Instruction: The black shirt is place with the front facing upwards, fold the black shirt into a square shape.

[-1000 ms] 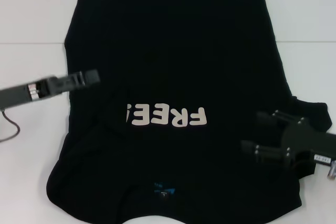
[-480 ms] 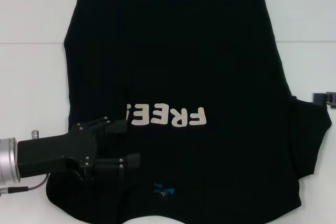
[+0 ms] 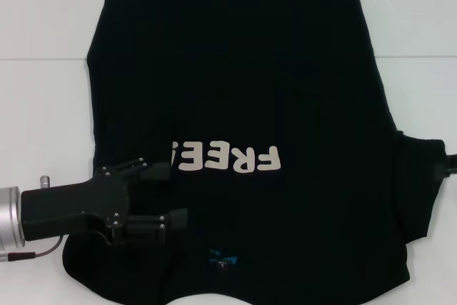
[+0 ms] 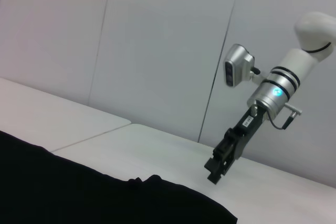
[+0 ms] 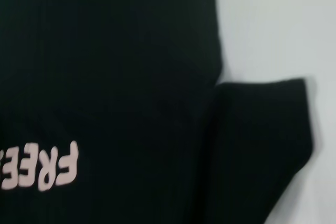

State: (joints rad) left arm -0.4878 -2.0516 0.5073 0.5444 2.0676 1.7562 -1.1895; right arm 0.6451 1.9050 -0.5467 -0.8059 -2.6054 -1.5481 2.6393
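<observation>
A large plain black short-sleeved cloth T-shirt (image 3: 235, 105) lies spread flat on a white table (image 3: 43, 105), front side up, covering most of the middle of the surface. Its straight hem runs along the far side and its neck opening sits at the near edge, where a small blue neck label (image 3: 220, 256) shows. Bold white "FREE!" lettering (image 3: 227, 158) crosses the chest, upside down from the near side. The left sleeve is folded in over the body; the right sleeve (image 3: 421, 183) still sticks out to the right. Bare table lies open along the far edge and down both sides of the cloth.

The black metal left gripper (image 3: 171, 193) reaches in from the near left, over the folded left sleeve, its two fingers spread apart with nothing between them. The right gripper (image 4: 216, 169) hangs above bare table off the shirt's right side; its fingers are apart.
</observation>
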